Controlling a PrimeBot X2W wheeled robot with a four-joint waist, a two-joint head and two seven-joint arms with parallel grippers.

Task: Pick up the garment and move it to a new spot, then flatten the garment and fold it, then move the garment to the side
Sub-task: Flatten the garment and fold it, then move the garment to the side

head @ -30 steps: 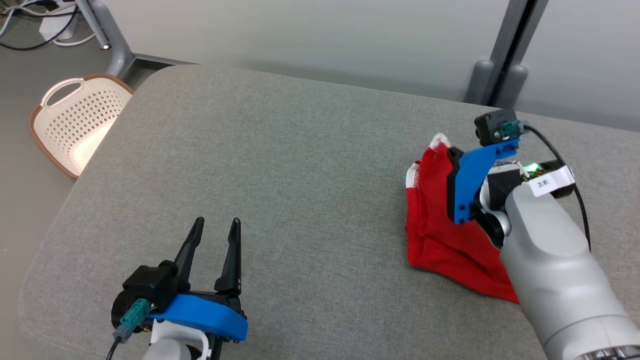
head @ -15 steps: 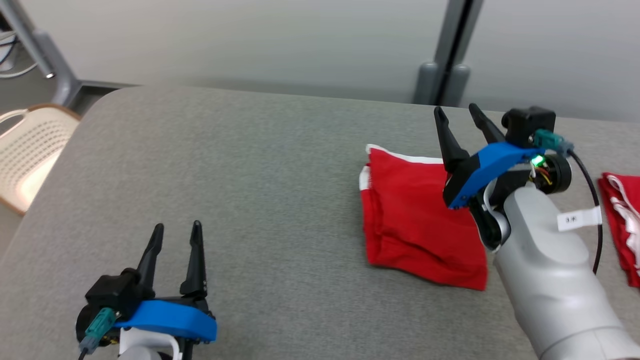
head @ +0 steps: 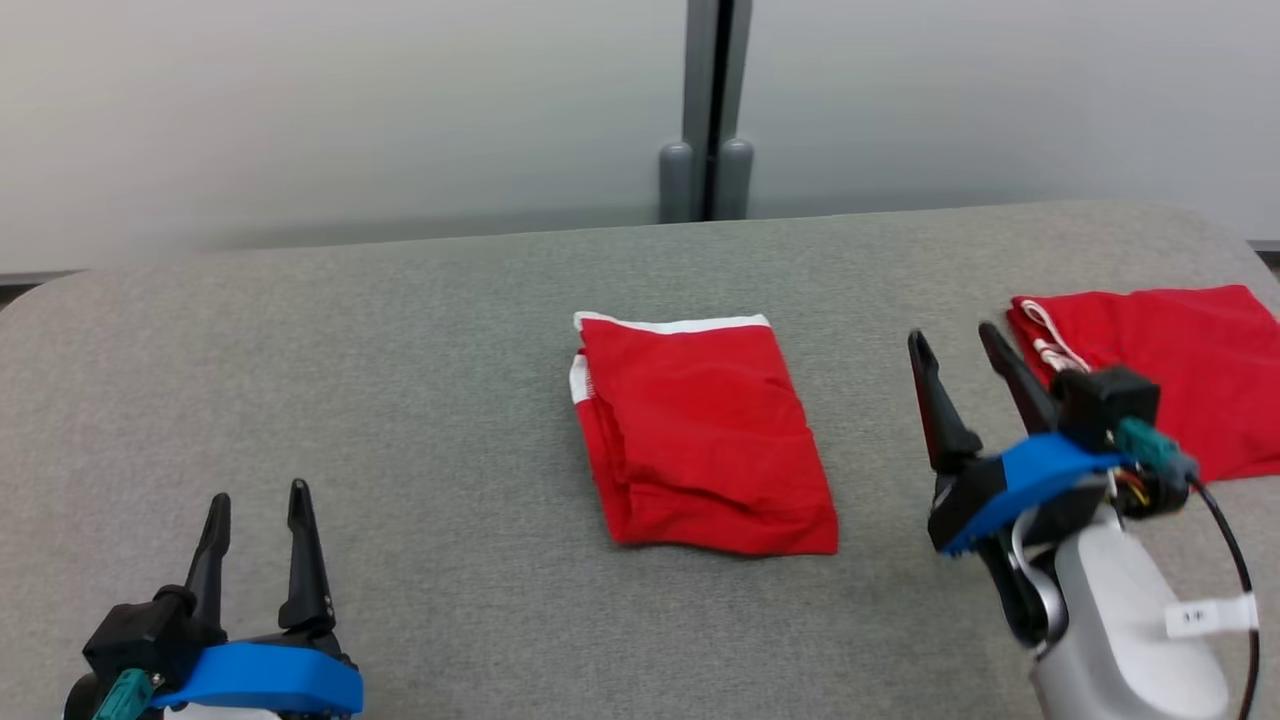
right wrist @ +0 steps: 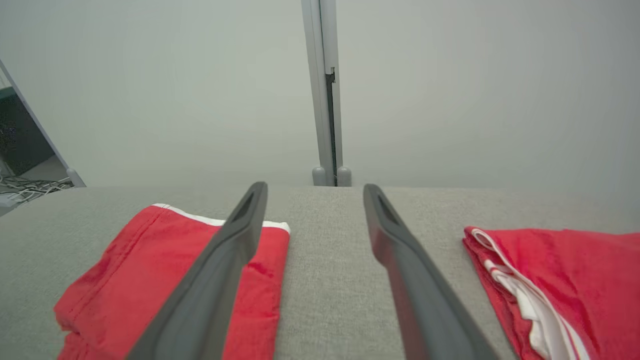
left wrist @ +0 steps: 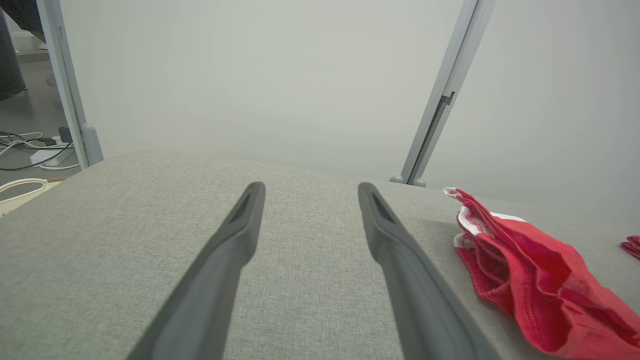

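Observation:
The garment (head: 700,435) is red with a white band along its far edge. It lies folded and flat in the middle of the grey padded table (head: 400,380), touched by nothing. My right gripper (head: 951,333) stands open a little to its right, fingers pointing away, nothing between them. In the right wrist view the right gripper (right wrist: 314,186) hovers over bare table, with the garment (right wrist: 125,260) to its left. My left gripper (head: 259,492) is open and empty near the front left. The left wrist view has the left gripper (left wrist: 310,186) and the garment (left wrist: 525,270) off to the right.
A second red garment (head: 1150,370) with white trim lies folded at the table's far right, also seen as the second garment (right wrist: 565,265) right of my right fingers. A grey post (head: 708,110) stands behind the table against a pale wall. Cables lie on the floor (left wrist: 30,150).
The head camera has swung right. My right gripper opened, let go of the garment and drew back to its right. The garment now lies flat and folded. The left gripper stayed open.

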